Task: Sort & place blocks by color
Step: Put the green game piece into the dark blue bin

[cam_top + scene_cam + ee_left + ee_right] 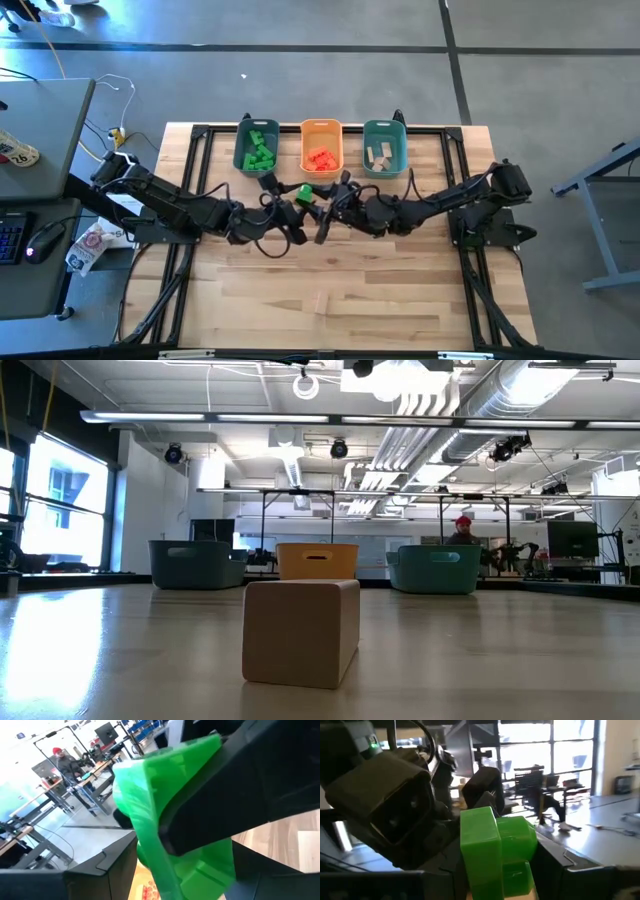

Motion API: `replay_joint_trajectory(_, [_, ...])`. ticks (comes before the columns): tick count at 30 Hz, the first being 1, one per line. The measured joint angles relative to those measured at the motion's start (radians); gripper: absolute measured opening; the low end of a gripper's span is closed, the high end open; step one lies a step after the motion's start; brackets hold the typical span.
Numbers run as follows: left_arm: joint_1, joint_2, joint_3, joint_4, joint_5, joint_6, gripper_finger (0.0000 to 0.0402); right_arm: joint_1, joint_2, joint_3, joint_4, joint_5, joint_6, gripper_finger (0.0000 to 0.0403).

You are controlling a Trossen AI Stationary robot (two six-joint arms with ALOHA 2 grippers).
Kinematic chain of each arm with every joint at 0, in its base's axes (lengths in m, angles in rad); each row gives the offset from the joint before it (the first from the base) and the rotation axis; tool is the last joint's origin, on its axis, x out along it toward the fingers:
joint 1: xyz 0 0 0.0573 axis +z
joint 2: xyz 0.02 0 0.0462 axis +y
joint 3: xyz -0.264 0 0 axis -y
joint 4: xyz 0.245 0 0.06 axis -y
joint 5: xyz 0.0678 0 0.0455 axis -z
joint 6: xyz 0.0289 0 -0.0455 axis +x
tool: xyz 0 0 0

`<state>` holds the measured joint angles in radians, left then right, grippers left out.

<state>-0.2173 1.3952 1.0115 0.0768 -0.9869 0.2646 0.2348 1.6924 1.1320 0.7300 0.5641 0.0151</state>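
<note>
Both arms meet over the middle of the desk [340,290], just in front of the row of three bins. A green block [303,192] sits between the two grippers, lifted off the wood.

Left gripper [290,205]: its wrist view is filled by the green block [170,820], with a dark finger [240,785] pressed across one face. It reads as clamped on the block.

Right gripper [330,205]: its wrist view shows the same green block [495,845] close ahead, with the left arm's housing behind it. Its own fingers are part open.

Bins: the left teal bin [257,148] holds green blocks, the orange bin [321,150] red-orange ones, the right teal bin [384,150] tan ones. One tan block [301,630] stands alone on the desk nearer the front edge; it also shows faintly from above [321,302].

Handling, as judgement: the green piece looks like rigid moulded plastic, light, hard and smooth, so probably a little slippery against the fingers. It is an irregular, stepped shape; best held across two flat parallel faces, not on a corner or step, where it could twist out. It should tolerate a short drop into the bin. The tan block looks like plain wood with square faces, an easy pinch across opposite sides.
</note>
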Motion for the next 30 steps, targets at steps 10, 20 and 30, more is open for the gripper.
replay_joint_trajectory(10, [0.007, 0.000, 0.000, 0.002, -0.003, -0.001, 0.0187, -0.001, 0.000, 0.002, -0.019, 0.030, 0.073, 0.0145])
replay_joint_trajectory(20, [0.008, 0.000, -0.003, 0.032, -0.015, 0.000, 0.0179, -0.018, -0.005, 0.005, -0.073, 0.023, 0.142, 0.0145])
replay_joint_trajectory(30, [0.008, 0.000, -0.003, 0.025, -0.043, 0.017, 0.0151, -0.018, -0.004, 0.003, -0.081, 0.047, 0.107, 0.0154])
